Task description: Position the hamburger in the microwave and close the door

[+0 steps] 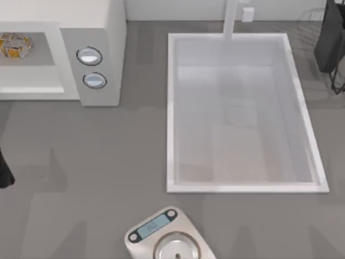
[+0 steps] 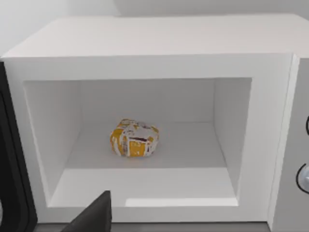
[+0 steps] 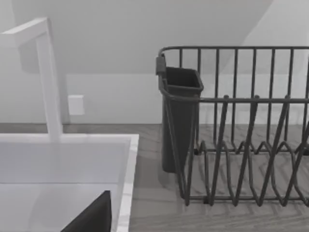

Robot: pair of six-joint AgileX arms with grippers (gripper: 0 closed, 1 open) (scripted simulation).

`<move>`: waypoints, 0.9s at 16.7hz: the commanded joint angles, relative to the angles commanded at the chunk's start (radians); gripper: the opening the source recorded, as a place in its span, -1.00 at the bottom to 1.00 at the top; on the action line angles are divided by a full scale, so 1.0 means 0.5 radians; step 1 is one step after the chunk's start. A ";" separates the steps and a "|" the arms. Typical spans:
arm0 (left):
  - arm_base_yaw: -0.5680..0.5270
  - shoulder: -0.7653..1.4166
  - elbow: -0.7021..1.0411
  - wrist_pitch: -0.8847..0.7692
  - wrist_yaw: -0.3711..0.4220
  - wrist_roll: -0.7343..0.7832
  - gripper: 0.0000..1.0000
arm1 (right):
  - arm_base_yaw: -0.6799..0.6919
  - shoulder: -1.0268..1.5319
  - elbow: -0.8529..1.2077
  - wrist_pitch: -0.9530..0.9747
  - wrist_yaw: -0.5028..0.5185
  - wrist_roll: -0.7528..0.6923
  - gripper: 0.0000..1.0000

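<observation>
From above, the boxy white microwave (image 1: 91,32) stands at the grey desk's (image 1: 81,162) far left, the crumpled yellow-and-white hamburger (image 1: 15,45) inside its cavity; a white rectangular sink (image 1: 172,113) lies right. The left wrist view faces the smooth open cavity with the hamburger (image 2: 133,138) mid-floor. The right wrist view shows a dark wire rack (image 3: 241,125). Neither gripper's state can be told.

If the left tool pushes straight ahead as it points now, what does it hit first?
Probably the hamburger on the floor of the open microwave; the way in looks free, though depth is unclear.
</observation>
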 joint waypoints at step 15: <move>-0.128 -0.500 -0.202 -0.191 -0.139 -0.054 0.40 | 0.000 0.000 0.000 0.000 0.000 0.000 1.00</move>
